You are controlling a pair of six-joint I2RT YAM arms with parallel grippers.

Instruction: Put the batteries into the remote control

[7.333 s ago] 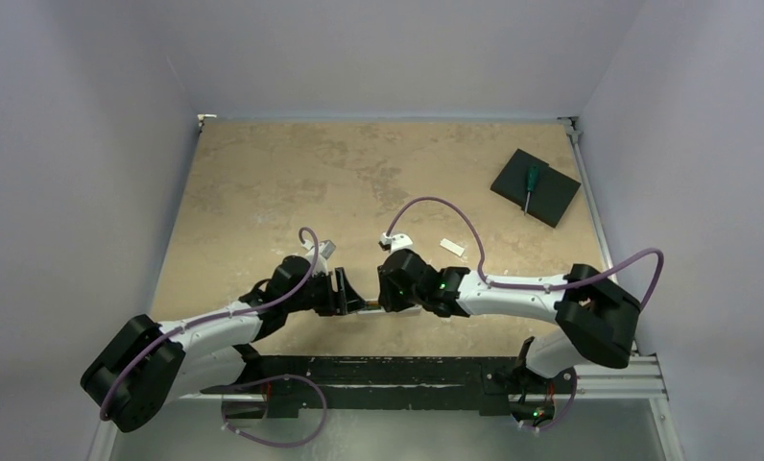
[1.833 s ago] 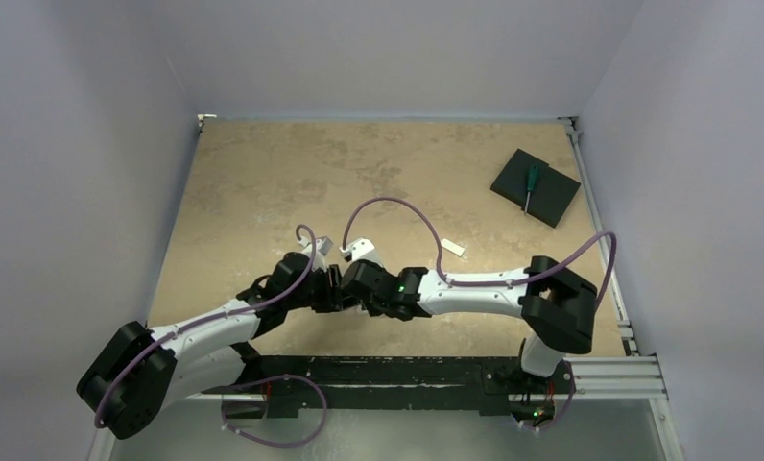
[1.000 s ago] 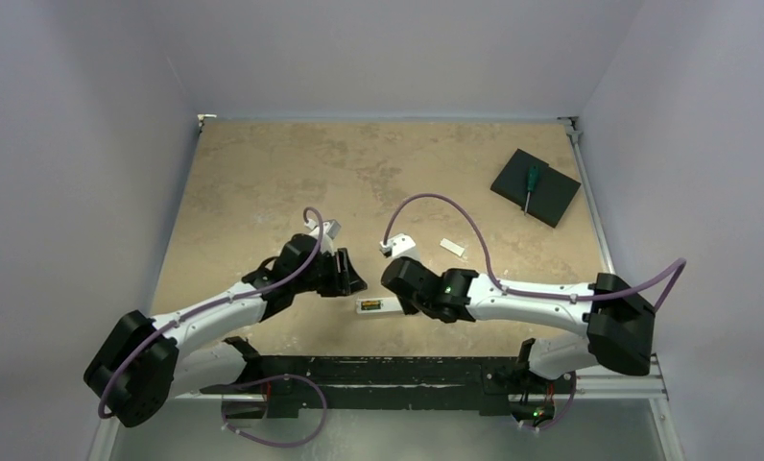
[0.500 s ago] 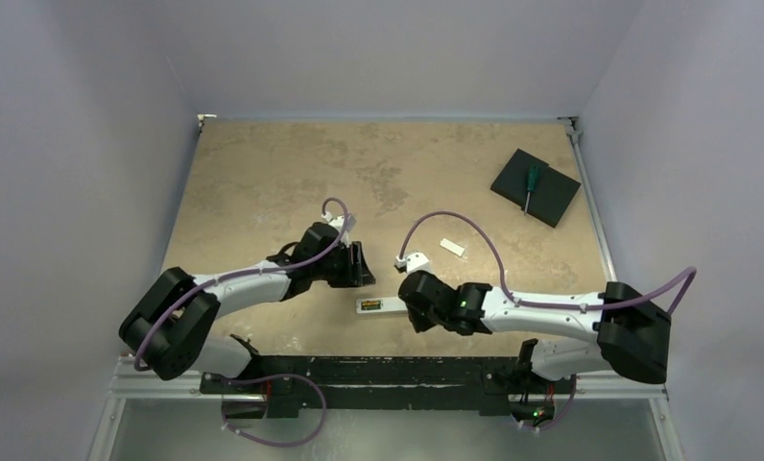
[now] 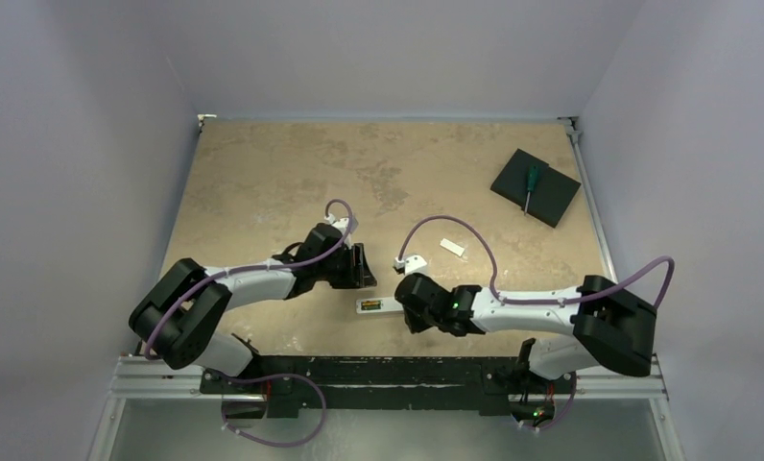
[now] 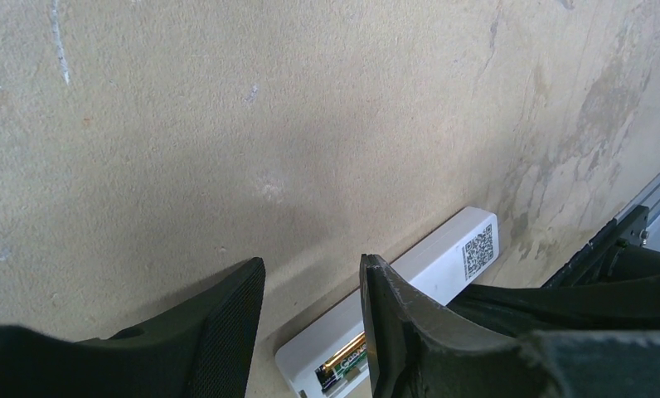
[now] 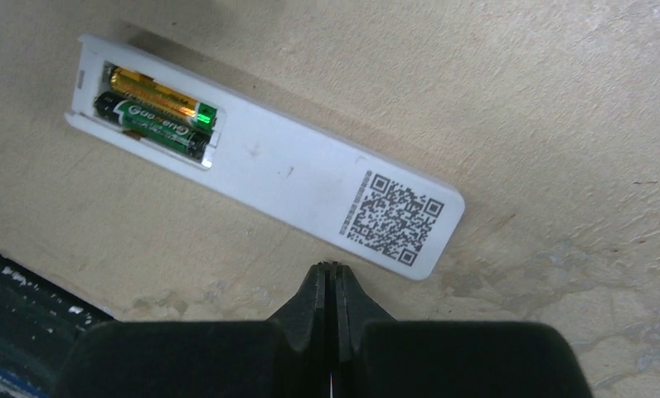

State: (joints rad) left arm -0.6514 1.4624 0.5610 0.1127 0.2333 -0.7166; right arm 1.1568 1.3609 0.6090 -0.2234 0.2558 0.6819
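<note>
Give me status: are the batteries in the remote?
Done: gold battery and black battery lie side by side in the remote, recess uncovered. In hand: nothing; right jaws shut, left jaws open, both empty. Left: maybe refitting the small white piece, possibly the cover.

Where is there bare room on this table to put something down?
The far half of the table is bare, left edge to the black pad holding the screwdriver. Crowded: the near middle, where the left gripper and right gripper flank the remote control.

Left claw [image 6: 312, 272] ajar; right claw [image 7: 333, 269] tight.
</note>
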